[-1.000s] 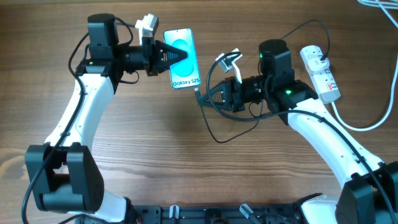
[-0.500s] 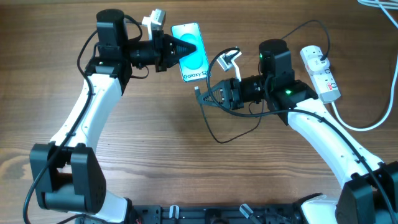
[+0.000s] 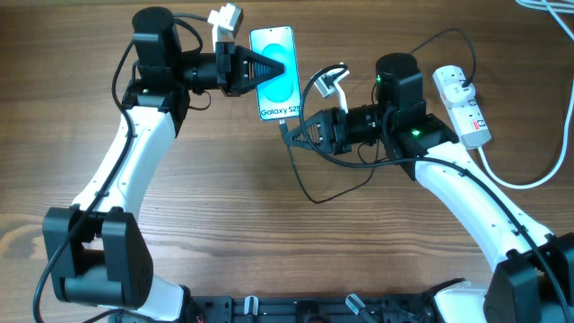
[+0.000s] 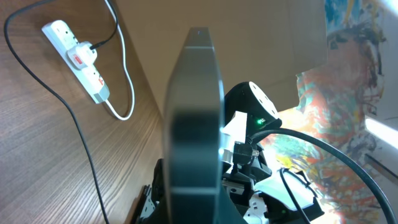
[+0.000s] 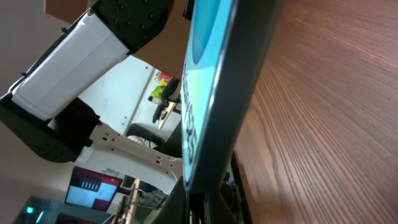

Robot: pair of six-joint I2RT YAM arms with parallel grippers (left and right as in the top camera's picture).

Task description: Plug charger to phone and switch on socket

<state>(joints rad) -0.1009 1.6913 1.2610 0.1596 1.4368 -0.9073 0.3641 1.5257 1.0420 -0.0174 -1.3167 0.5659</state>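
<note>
My left gripper [image 3: 263, 70] is shut on the phone [image 3: 280, 90] and holds it above the table with its cyan screen facing up. In the left wrist view the phone [image 4: 194, 118] shows edge-on between the fingers. My right gripper [image 3: 293, 135] is shut on the connector end of the charger [image 3: 309, 193], right at the phone's bottom edge. Whether the tip is inside the port is hidden. The right wrist view is filled by the phone [image 5: 214, 74], seen edge-on just above the fingers. The charger's white plug [image 3: 459, 87] sits in the socket [image 3: 476, 124] at the far right.
The black cable loops across the wood below the right gripper and passes under the right arm to the socket. A thick white cord [image 3: 529, 184] runs from the power strip toward the right edge. The left wrist view shows the socket [image 4: 93, 84] far left.
The left arm has carried the phone to the right and slightly up, bringing its bottom edge to the connector in the right gripper. The right arm has hardly moved.
</note>
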